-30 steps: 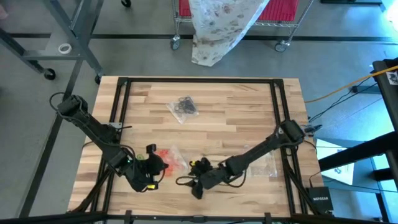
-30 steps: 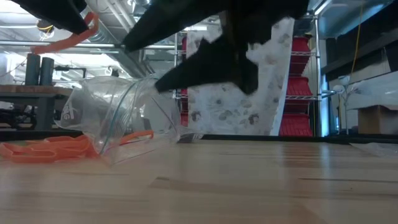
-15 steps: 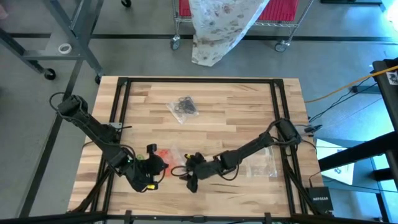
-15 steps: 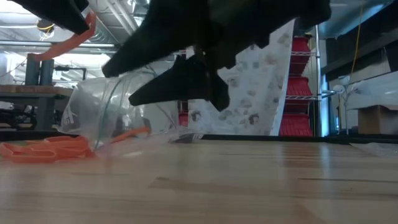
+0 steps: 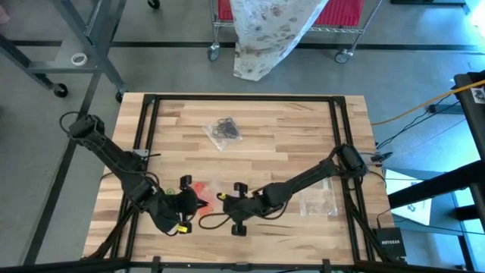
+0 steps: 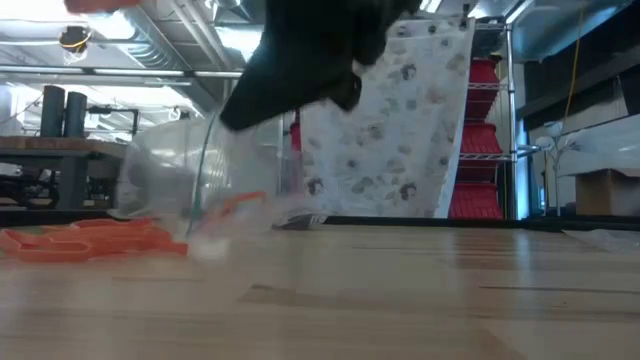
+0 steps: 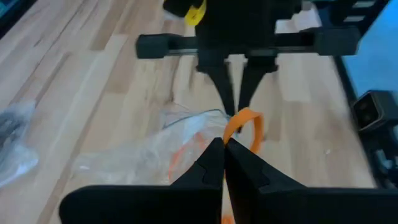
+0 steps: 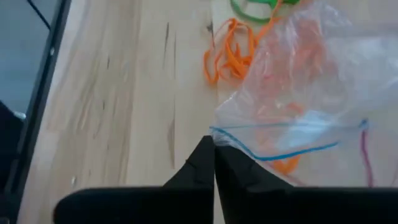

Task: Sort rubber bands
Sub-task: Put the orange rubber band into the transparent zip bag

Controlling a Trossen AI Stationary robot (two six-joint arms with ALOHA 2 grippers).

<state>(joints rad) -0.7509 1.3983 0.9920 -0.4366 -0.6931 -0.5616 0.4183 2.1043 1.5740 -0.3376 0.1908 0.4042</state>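
A clear zip bag [image 8: 298, 93] with orange rubber bands inside lies on the table near its front edge, between my two grippers. My right gripper [image 8: 213, 146] is shut on the bag's mouth. Facing it, my left gripper [image 7: 224, 144] is shut on one orange rubber band [image 7: 245, 124] just in front of that mouth. More loose orange bands [image 8: 229, 50] and a green band [image 8: 255, 6] lie flat on the wood beside the bag. In the high view, both grippers meet at the bag [image 5: 206, 189]. My left gripper pinches the orange band at one end of its loop [image 7: 231, 132] between its two fingertips. The fingers slant down toward the bag. The loop stands out beyond the fingertips, clear of the table. My right gripper pinches the bag's blue-lined zip edge [image 8: 219, 132] at one corner of the mouth, slanting down from the table's right side. The mouth edge is lifted; the rest of the bag lies on the table.
A second clear bag holding black bands [image 5: 223, 130] lies toward the far middle of the table. Another clear bag [image 5: 318, 199] lies under the right arm near the right edge. A black frame rail [image 5: 144, 152] runs along the table's sides.
My right gripper has moved toward the table's left, to the bag, rolled about its pointing line and shut on the bag's mouth edge, which now stands raised. My left gripper has risen a little with the orange band.
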